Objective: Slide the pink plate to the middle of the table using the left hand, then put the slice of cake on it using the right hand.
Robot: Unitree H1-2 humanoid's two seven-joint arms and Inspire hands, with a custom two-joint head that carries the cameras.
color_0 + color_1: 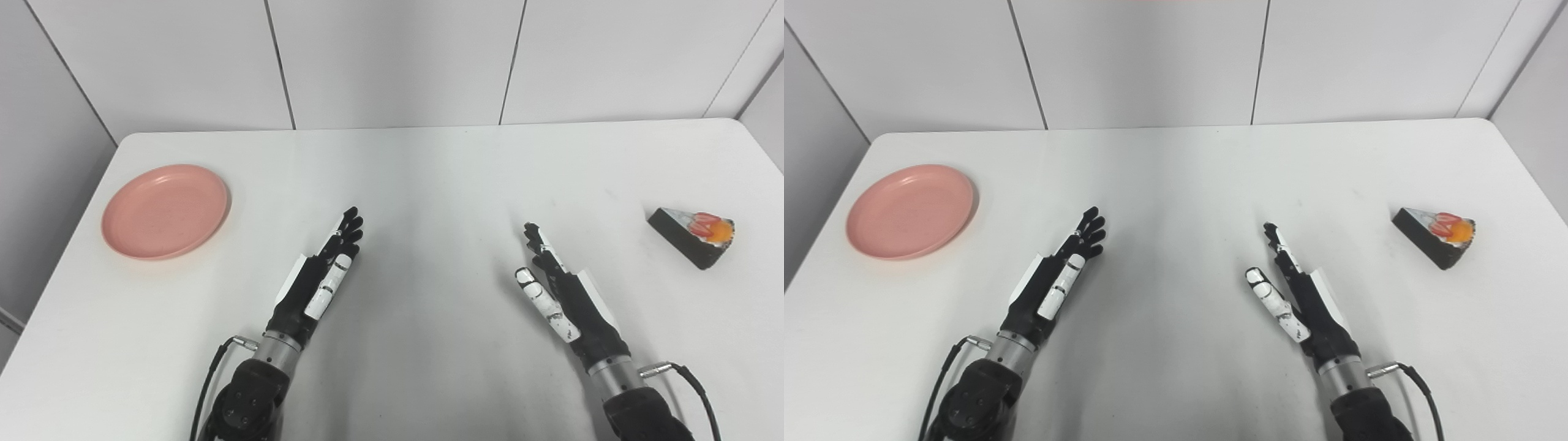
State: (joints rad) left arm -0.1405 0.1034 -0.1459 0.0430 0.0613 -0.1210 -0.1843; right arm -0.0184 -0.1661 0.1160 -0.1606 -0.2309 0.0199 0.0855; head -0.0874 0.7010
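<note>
A round pink plate (165, 210) lies empty near the table's left edge. A slice of dark cake (693, 235) with white icing and red and orange fruit on top lies near the right edge. My left hand (321, 275) is open, fingers stretched forward, resting low over the table well to the right of the plate and holding nothing. My right hand (560, 294) is open too, fingers stretched forward, well to the left of the cake and holding nothing.
The white table (429, 177) has rounded far corners and stands against a pale panelled wall (392, 55). A gap runs along its left edge. Black cables (205, 383) hang from both wrists.
</note>
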